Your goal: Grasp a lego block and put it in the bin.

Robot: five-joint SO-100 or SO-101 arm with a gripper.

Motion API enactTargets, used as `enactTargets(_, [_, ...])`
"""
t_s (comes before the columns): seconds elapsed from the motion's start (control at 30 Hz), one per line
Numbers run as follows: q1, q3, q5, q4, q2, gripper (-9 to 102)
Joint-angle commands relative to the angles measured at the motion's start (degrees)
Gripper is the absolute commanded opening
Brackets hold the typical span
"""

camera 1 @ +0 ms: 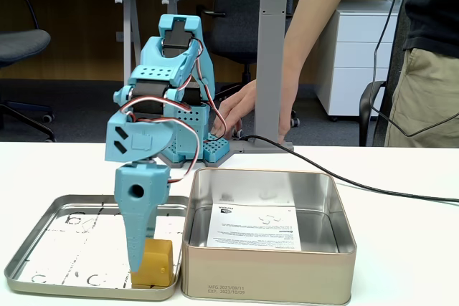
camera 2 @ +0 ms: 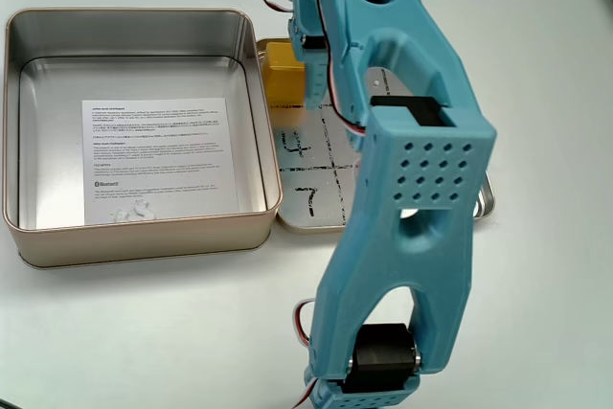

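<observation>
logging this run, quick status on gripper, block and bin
Gripper down at the lego block in the tray lid; jaw state unclear. Bin beside it, holds only paper. A person's hand behind the arm base.

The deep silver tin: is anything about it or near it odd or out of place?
Nothing is spilled or damaged. The tin stands upright, holding only a printed paper sheet. One oddity: a person's hand reaches in behind the arm's base while the gripper is down at the yellow block.

bright, even indoor light in both fixed views, soft faint shadows on the white table (camera 1: 401, 249), mild glare on the bin (camera 2: 251, 74) walls, both pictures sharp, arm (camera 2: 412, 179) close and large, no edge distortion
</observation>
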Motion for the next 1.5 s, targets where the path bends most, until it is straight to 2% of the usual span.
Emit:
enactTargets(0.0, [0.26,-1.93,0.26,0.00,1.32,38])
enactTargets(0.8, [-0.79,-2.20,-0.26,1.32,1.93,36])
enactTargets(1.47, [-0.70,-4.04,-0.79,3.87,-2.29,29])
